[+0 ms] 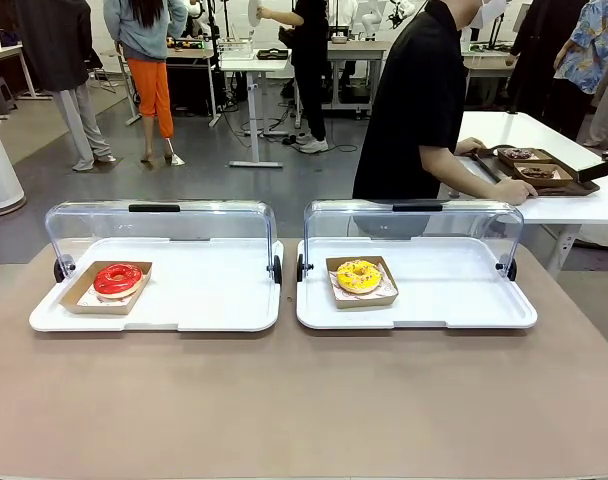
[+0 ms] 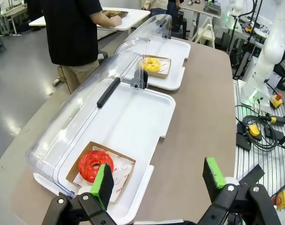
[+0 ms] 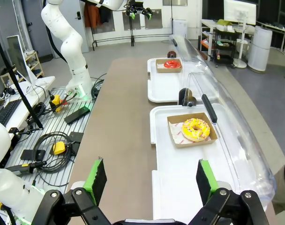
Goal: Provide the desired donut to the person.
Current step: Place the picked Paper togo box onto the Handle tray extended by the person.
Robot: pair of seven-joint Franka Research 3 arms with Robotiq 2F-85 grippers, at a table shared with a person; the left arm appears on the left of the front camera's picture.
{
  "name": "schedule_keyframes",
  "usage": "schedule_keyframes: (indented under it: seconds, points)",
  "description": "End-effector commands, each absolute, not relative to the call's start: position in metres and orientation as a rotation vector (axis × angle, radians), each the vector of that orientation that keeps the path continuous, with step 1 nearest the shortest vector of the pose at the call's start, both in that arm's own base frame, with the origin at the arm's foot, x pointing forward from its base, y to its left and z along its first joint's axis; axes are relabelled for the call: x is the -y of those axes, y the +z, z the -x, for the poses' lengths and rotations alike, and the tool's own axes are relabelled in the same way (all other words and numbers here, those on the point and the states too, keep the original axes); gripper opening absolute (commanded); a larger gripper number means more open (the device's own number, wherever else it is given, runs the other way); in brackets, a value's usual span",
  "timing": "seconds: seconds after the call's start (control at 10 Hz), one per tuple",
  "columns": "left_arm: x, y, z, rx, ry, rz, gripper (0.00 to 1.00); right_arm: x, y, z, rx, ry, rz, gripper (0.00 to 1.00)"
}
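A red-glazed donut (image 1: 117,279) (image 2: 93,165) (image 3: 170,63) lies in a cardboard tray on the left white tray (image 1: 214,300). On the right white tray (image 1: 454,295), a yellow sprinkled donut (image 1: 359,276) (image 2: 151,64) (image 3: 195,129) rests in its own cardboard tray. Both clear lids are swung open toward the far side. The person (image 1: 419,100) in the black top stands beyond the table, turned away, hands on a side table. My left gripper (image 2: 156,180) hangs open above the table's near left, and my right gripper (image 3: 149,180) hangs open over the near right.
A side table (image 1: 544,135) at the far right carries dark trays with chocolate donuts (image 1: 534,172). Other people and tables stand farther back. Cables and boxes lie on the floor grating (image 3: 53,136) behind the robot's side. The brown tabletop (image 1: 304,400) stretches in front of both trays.
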State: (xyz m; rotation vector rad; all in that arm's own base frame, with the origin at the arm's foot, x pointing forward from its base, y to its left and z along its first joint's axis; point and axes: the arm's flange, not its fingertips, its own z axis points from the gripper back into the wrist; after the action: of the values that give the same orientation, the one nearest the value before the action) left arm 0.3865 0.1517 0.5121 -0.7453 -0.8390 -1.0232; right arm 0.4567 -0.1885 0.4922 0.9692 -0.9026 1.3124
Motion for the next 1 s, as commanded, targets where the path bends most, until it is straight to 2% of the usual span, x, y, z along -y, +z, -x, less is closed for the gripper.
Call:
schedule_keyframes:
  seconds: [0.0,0.9]
  points:
    - [-0.1421,0.5150,-0.3916,0.871,-1.075,0.774,1.00,0.1871,0.4931,-0.4573,0.906,1.313,-0.965,1.00]
    - [-0.1382,0.5149,-0.3906,0.850,-1.059,0.775,1.00,0.1871,0.4931,-0.4573,0.906,1.313,-0.965,1.00]
